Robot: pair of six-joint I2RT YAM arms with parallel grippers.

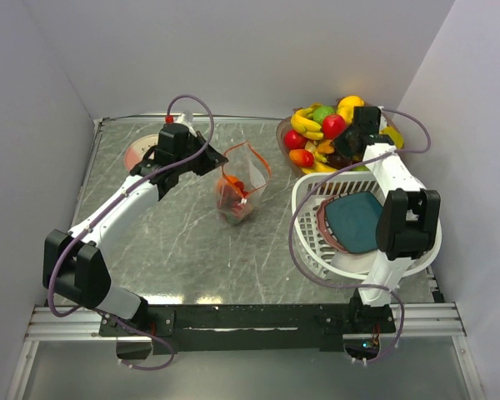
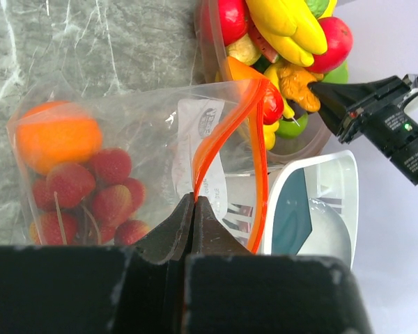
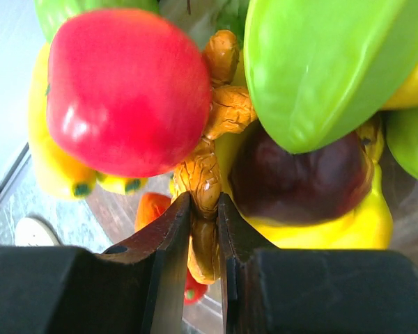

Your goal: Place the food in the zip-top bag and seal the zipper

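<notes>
Could topple the red apple (image 3: 125,90) lifting the ginger root (image 3: 202,174) clamped in right gripper (image 3: 203,203), zipper (image 2: 260,160) pinched in left gripper (image 2: 195,200).

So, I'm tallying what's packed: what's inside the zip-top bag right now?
Inside the zip-top bag: one orange fruit and a cluster of red bumpy fruits, plus a white printed label, in or on the plastic. The left gripper, pinching the zipper, covers part of the bag.
</notes>
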